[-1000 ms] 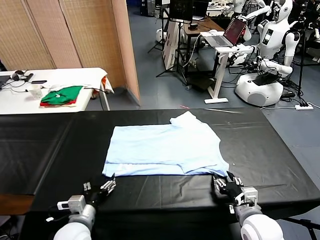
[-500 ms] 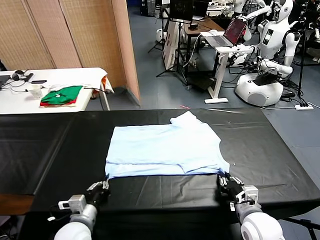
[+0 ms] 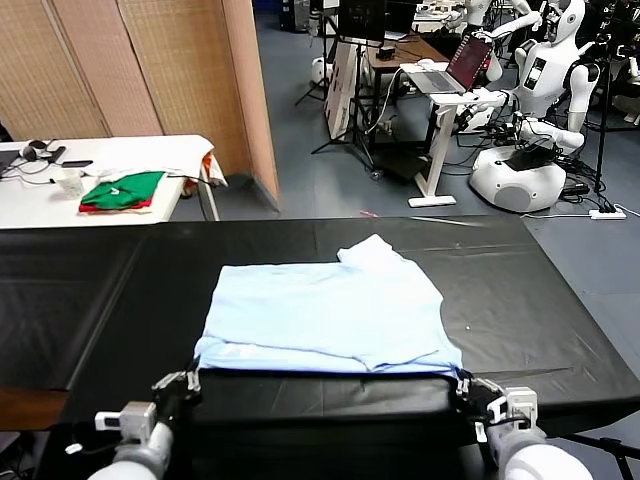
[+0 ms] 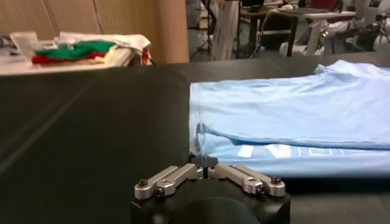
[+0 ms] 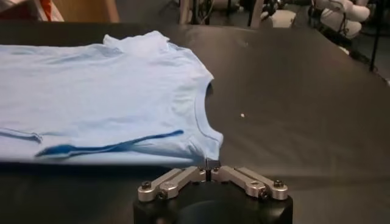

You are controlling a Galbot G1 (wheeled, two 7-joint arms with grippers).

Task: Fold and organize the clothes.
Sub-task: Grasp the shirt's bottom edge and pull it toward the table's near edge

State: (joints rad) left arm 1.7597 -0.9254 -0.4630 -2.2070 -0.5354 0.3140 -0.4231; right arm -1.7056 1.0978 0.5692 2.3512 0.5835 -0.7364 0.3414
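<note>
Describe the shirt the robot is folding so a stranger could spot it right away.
On the long black table in front of the robot lies a pale blue T-shirt, spread flat and partly folded. Unlike the green and red folded clothes on the white side table, it is light blue with printed lettering.

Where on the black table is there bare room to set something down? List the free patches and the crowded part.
Bare black table lies left of the T-shirt, right of it toward the table's end, and behind it. The near edge is crowded: the left end effector and right end effector pinch the shirt's corners.
</note>
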